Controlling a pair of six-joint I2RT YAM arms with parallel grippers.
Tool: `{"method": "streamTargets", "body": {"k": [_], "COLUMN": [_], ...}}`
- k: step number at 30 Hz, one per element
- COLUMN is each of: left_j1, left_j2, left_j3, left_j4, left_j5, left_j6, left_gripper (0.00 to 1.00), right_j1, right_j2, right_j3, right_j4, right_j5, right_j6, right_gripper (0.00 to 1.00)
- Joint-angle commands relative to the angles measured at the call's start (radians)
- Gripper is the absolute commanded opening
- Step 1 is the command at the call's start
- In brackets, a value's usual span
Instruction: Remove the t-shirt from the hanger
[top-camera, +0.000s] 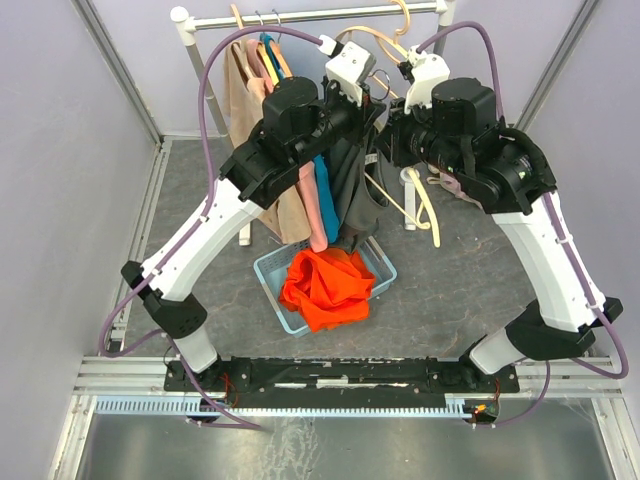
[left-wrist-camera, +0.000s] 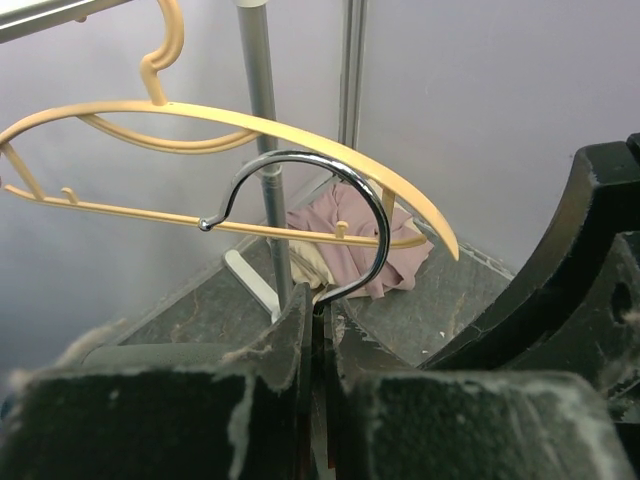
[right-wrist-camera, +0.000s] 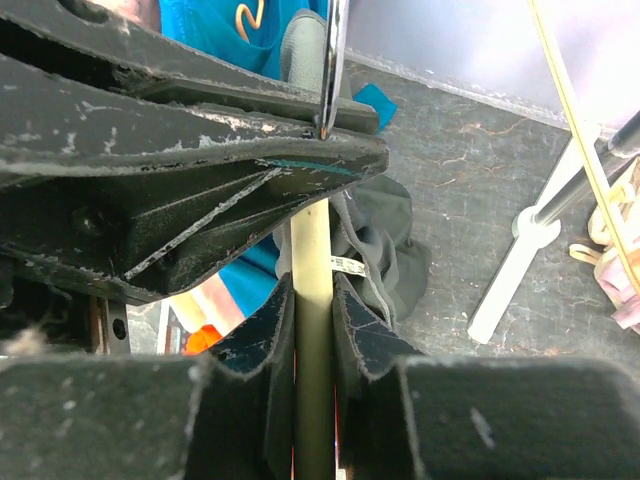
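Observation:
A dark grey t-shirt (top-camera: 355, 195) hangs on a hanger with a cream bar and a chrome hook, held in the air in front of the clothes rail. My left gripper (top-camera: 368, 108) is shut on the chrome hook (left-wrist-camera: 345, 190), which rises from between its fingertips (left-wrist-camera: 322, 305). My right gripper (top-camera: 388, 140) is shut on the hanger's cream bar (right-wrist-camera: 312, 240), just below the left gripper's fingers (right-wrist-camera: 200, 170). In the right wrist view the grey t-shirt (right-wrist-camera: 390, 240), with a white label, bunches beside the bar.
The rail (top-camera: 310, 15) holds tan, pink and blue garments (top-camera: 245, 95) and empty cream hangers (left-wrist-camera: 200, 120). Another cream hanger (top-camera: 415, 200) hangs at the right. A blue basket (top-camera: 268, 270) holds an orange cloth (top-camera: 325, 285). A pink cloth (left-wrist-camera: 350, 245) lies by the rack's post.

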Motion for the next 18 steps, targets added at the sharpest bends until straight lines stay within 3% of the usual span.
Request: {"method": "streamTargets", "body": {"k": [1, 8, 11, 18], "left_j1": [-0.003, 0.003, 0.009, 0.010], "left_j2": [-0.002, -0.019, -0.051, -0.193], "left_j3": [0.053, 0.035, -0.013, -0.228], "left_j4": [0.051, 0.036, 0.041, 0.142], "left_j5": [-0.022, -0.045, -0.048, 0.018], "left_j6": [-0.057, -0.059, -0.066, -0.086], "left_gripper": [0.11, 0.54, 0.59, 0.61], "right_j1": [-0.005, -0.007, -0.010, -0.013], "right_j2": [-0.036, -0.081, -0.096, -0.136], "right_j3": [0.021, -0.017, -0.024, -0.069], "right_j4": [0.042, 0.090, 0.097, 0.137], "right_j5": [0.043, 0.059, 0.066, 0.064], "right_j6": [-0.017, -0.019, -0.025, -0.038], "right_gripper": [0.01, 0.01, 0.01, 0.01]}}
